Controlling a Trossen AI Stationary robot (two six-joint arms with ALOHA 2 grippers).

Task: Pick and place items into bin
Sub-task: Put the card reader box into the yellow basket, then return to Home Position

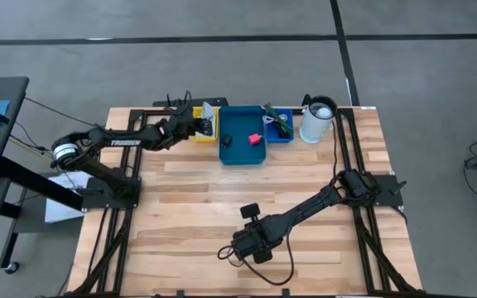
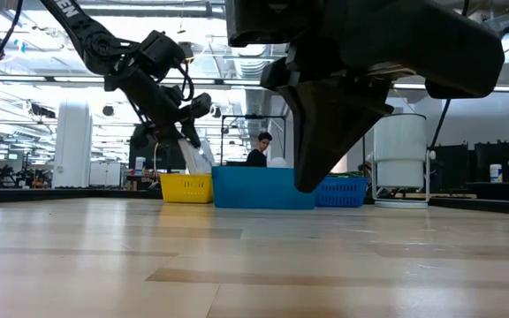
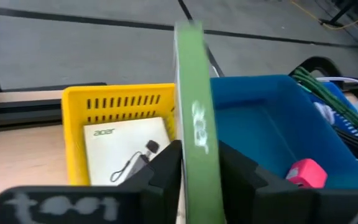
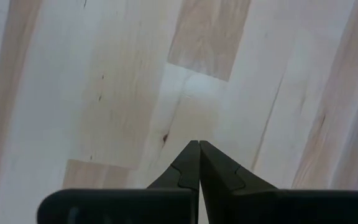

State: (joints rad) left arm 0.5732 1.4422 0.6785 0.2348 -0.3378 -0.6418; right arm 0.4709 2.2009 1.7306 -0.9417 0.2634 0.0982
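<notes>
Upright between the left gripper's fingers stands a flat green card (seen edge-on), gripped at its lower end, over the yellow bin. Inside the blue bin lie a pink-red block and a small black piece. Well away from that bin, the right gripper hangs pinched closed and empty over the table.

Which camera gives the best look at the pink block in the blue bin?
The high view: it looks straight down on the pink block lying in the blue bin. The left wrist view catches it partly, low at one edge. The low view hides it behind the bin wall; the right wrist view sees only table.
</notes>
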